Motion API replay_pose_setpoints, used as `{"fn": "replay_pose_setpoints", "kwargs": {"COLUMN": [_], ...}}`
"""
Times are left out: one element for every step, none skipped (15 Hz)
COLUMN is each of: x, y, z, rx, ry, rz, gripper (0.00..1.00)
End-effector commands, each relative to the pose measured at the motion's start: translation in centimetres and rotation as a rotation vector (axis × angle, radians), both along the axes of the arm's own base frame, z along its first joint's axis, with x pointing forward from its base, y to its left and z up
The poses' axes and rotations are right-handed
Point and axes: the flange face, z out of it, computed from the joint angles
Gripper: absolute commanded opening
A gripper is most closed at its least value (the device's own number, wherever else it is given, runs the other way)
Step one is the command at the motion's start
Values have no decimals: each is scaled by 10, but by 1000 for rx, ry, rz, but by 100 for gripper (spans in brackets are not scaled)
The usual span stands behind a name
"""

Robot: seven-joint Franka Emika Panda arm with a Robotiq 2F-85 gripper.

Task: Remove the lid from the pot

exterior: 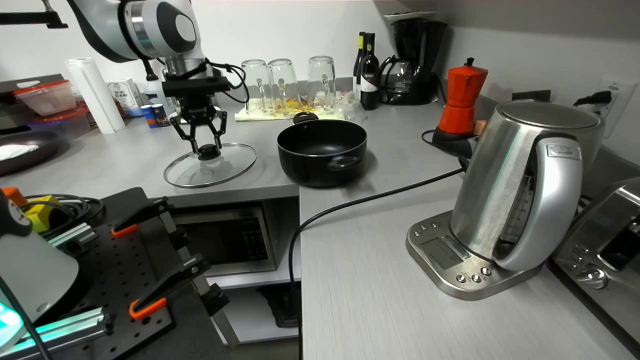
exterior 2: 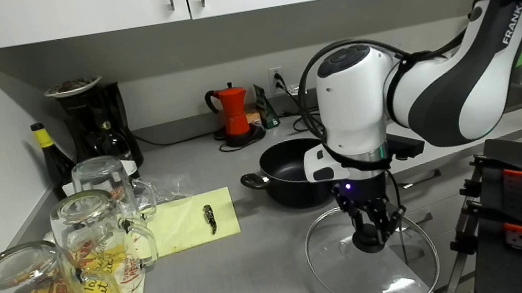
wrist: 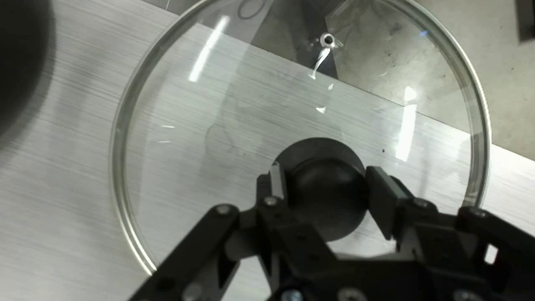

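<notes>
The lid is clear glass with a metal rim and a black central knob; the glass shows in both exterior views (exterior: 232,162) (exterior 2: 368,279) and the wrist view (wrist: 234,125). My gripper (exterior: 208,148) is shut on the knob, with one finger against each side; it also shows in an exterior view (exterior 2: 372,234) and the wrist view (wrist: 326,184). The lid is off the pot, beside it, partly past the counter's front edge. Its rim does not touch the counter. The black pot (exterior: 320,165) (exterior 2: 294,186) stands uncovered; its edge shows in the wrist view (wrist: 21,58).
Upside-down glass mugs (exterior: 282,85) (exterior 2: 93,222) stand behind. A steel kettle (exterior: 500,190) stands on the counter, with a black cable (exterior: 360,200) running across. A red moka pot (exterior: 460,95), wine bottles (exterior: 369,75) and a coffee maker (exterior: 420,55) stand further back.
</notes>
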Motion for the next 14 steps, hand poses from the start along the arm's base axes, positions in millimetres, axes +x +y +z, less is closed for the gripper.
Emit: {"fn": "replay_pose_setpoints", "kwargs": {"x": [6, 5, 5, 5, 5, 6, 7, 8, 10, 12, 13, 15, 17, 18], "y": [5, 7, 8, 11, 13, 15, 17, 19, 20, 21, 22, 23, 24, 26], "z": [-17, -21, -25, -26, -28, -28, -28, -29, -29, -30, -31, -32, -33, -35], "rx": [5, 2, 0, -2, -3, -2, -1, 2, 7, 14, 19, 25, 31, 37], "ry": [5, 9, 13, 13, 13, 9, 8, 5, 4, 3, 0, 0, -1, -1], "rz": [105, 126, 146, 164, 182, 199, 211, 223, 230, 239, 247, 255, 263, 271], "gripper": [25, 25, 25, 25, 25, 25, 25, 25, 25, 25, 25, 25, 25, 25]}}
